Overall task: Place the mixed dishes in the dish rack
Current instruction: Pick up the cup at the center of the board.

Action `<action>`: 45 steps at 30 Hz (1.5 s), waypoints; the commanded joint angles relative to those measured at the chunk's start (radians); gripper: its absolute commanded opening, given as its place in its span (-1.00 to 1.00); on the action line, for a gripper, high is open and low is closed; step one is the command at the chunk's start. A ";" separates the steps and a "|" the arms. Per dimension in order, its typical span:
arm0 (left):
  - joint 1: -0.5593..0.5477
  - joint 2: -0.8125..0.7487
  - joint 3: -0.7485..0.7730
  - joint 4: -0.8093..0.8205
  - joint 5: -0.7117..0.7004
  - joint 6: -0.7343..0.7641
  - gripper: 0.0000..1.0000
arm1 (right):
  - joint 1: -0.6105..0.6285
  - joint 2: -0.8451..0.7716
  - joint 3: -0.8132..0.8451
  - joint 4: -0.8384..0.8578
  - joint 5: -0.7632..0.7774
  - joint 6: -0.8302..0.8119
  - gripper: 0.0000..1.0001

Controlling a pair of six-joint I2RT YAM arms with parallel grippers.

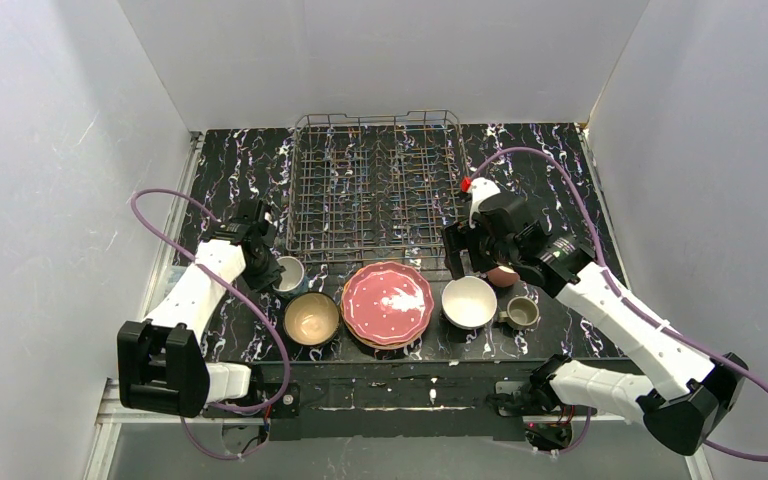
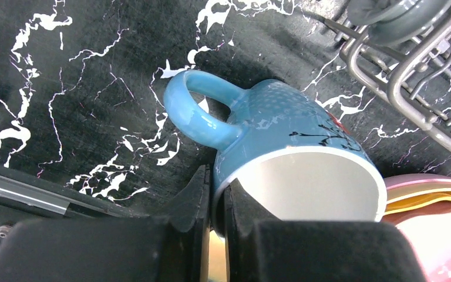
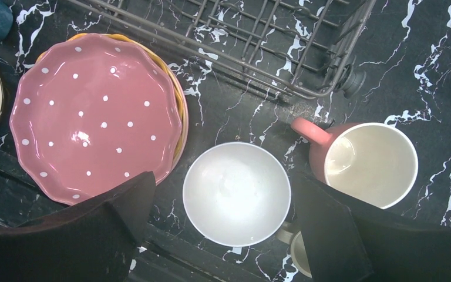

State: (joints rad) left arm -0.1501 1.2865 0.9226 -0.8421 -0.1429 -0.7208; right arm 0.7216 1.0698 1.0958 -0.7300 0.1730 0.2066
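Dish rack (image 1: 375, 185): landmark, tines upright.
Pink plate (image 3: 97, 114): just before the rack's front edge, atop a stack.
White bowl (image 3: 238, 194): before the rack's front-right corner, below the spread, empty right fingers (image 3: 123, 205).
Teal mug (image 2: 282, 135): off the rack's front-left corner, rim wall pinched by the left fingers (image 2: 194, 197); the rack is just beyond, to the right.

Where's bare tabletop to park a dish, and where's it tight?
Free: tabletop left of the dish rack and at the far-right corner. Crowded: the front row, teal mug, tan bowl, plate stack, white bowl, pink mug, olive mug.
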 commanded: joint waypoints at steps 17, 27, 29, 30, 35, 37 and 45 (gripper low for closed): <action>0.013 -0.203 0.063 -0.070 -0.059 0.119 -1.00 | 0.004 -0.034 0.007 0.029 -0.047 0.029 0.90; 0.011 -0.258 0.153 -0.143 0.098 0.282 -1.00 | 0.021 -0.021 0.059 -0.001 -0.135 0.019 0.85; 0.004 -0.266 0.174 -0.156 0.127 0.308 -1.00 | 0.039 -0.013 0.068 0.003 -0.138 0.028 0.84; -0.002 -0.266 0.188 -0.170 0.131 0.317 -1.00 | 0.052 -0.008 0.073 0.007 -0.137 0.037 0.83; -0.080 -0.253 0.272 -0.231 0.106 0.328 -1.00 | 0.163 0.039 0.121 0.021 -0.064 0.098 0.79; -0.147 -0.248 0.292 -0.241 0.073 0.312 -1.00 | 0.205 0.060 0.143 0.026 -0.025 0.129 0.78; -0.360 -0.200 0.345 -0.265 -0.034 0.241 -1.00 | 0.371 0.144 0.214 0.056 0.052 0.244 0.70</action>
State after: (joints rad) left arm -0.4538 1.0767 1.2217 -1.0855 -0.1055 -0.4412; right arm 1.0233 1.1942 1.2407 -0.7197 0.1505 0.3748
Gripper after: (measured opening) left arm 0.061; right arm 0.858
